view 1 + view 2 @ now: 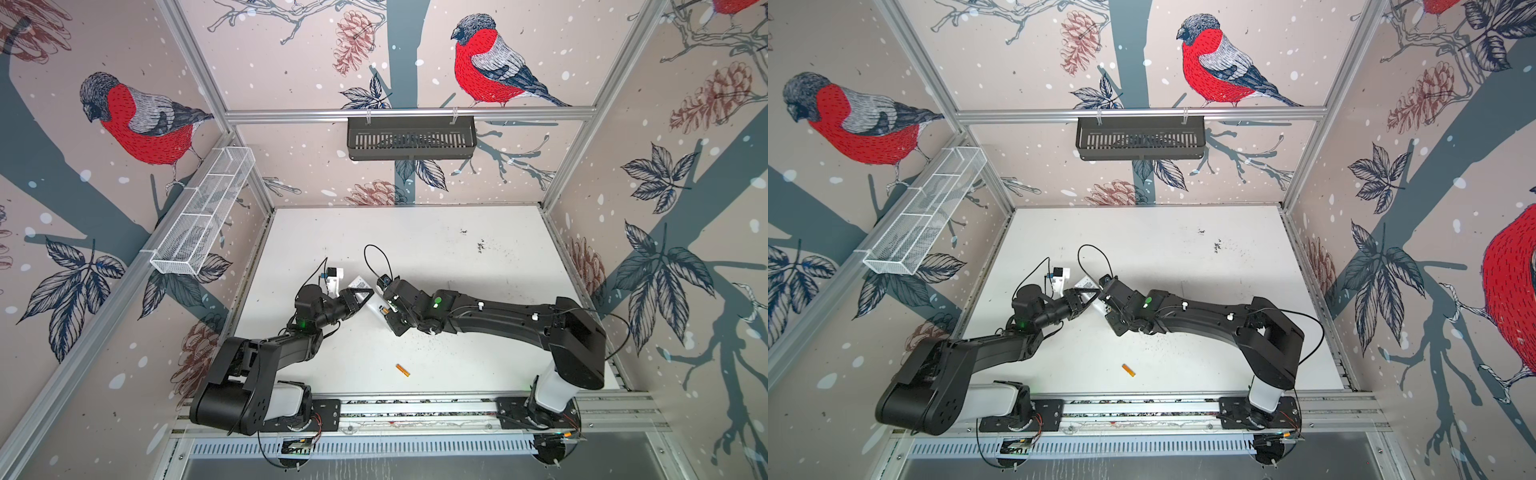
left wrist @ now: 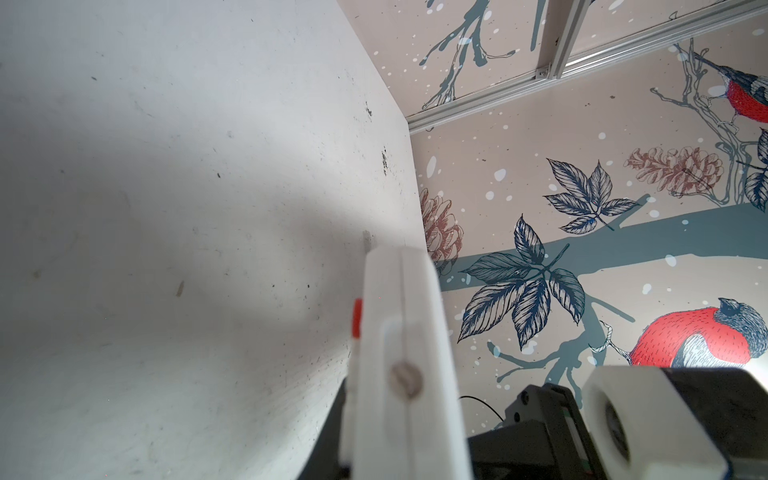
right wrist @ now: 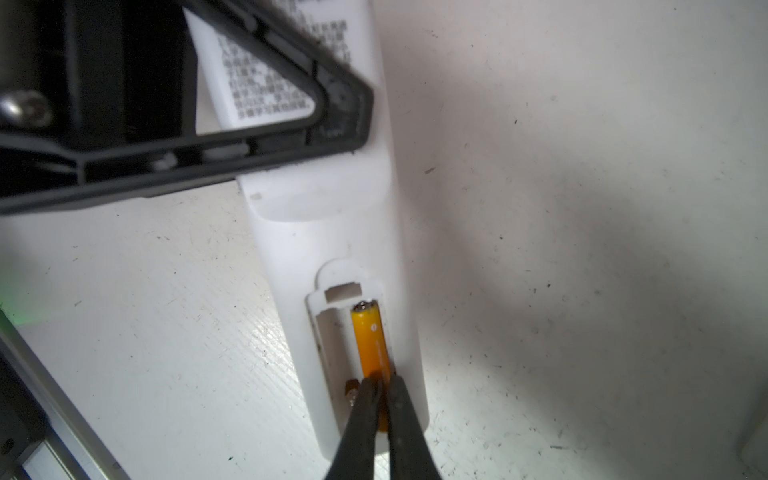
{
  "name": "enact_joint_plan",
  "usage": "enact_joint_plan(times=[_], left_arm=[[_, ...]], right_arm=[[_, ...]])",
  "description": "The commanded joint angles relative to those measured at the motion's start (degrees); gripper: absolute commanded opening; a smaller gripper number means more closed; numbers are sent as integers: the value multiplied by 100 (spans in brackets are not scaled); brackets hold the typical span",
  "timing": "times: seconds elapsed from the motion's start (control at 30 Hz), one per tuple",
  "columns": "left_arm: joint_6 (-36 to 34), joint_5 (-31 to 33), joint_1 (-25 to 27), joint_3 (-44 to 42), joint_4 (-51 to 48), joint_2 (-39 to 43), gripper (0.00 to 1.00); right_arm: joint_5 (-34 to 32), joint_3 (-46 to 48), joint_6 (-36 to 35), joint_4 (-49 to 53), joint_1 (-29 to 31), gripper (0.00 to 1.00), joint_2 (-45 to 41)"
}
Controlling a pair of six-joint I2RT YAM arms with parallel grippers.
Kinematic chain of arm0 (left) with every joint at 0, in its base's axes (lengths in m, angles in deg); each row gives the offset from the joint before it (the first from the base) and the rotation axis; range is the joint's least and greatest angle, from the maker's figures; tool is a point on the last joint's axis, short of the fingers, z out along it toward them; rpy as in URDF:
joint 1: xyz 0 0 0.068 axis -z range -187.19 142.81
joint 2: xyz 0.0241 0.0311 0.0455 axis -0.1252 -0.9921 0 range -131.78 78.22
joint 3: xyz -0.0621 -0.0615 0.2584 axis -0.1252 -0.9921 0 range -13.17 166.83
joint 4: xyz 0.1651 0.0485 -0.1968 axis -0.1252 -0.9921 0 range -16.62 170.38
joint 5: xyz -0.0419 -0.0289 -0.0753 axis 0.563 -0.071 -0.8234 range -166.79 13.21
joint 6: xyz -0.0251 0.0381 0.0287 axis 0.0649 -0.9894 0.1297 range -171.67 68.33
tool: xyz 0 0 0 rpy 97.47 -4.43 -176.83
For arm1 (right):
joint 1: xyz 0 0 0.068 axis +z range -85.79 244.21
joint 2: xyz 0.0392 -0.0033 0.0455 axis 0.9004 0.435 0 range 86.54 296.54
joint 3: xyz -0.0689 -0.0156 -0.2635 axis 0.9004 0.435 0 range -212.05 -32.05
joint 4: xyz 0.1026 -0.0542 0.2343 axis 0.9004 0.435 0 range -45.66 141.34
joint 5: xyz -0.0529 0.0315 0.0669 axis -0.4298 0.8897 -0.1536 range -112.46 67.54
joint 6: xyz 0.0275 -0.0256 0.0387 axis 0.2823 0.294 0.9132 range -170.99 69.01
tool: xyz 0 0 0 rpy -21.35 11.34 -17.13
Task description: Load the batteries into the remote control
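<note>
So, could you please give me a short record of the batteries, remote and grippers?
remote control: back up, battery bay open
battery in bay: lies in one slot; other slot empty
loose battery: on the table, nearer the arm bases
left gripper: jaws shut on the remote control
right gripper: jaws shut on the battery in bay

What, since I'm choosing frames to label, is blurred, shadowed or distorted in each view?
Right wrist view: the battery in the remote control is sharp, the right gripper nearer the lens softer, a broad shadow on the table. Left wrist view: the foreground blurred. Both top views: wide-angle bending of the frame rails; the loose battery small but clear.
</note>
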State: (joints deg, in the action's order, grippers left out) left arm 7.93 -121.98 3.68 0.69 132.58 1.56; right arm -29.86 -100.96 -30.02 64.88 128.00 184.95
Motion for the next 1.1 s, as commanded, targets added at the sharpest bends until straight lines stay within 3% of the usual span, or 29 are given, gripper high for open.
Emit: enact_joint_plan(times=[0.0, 0.6, 1.07], left_arm=[[352, -569, -13, 10, 929, -11, 0], [466, -657, -16, 9, 1239, -90, 0], [20, -426, -102, 81, 419, -162, 0]], right_arm=[[76, -33, -26, -137, -5, 10, 91], [424, -302, -198, -323, -107, 10, 343], [217, -84, -218, -93, -140, 14, -330]])
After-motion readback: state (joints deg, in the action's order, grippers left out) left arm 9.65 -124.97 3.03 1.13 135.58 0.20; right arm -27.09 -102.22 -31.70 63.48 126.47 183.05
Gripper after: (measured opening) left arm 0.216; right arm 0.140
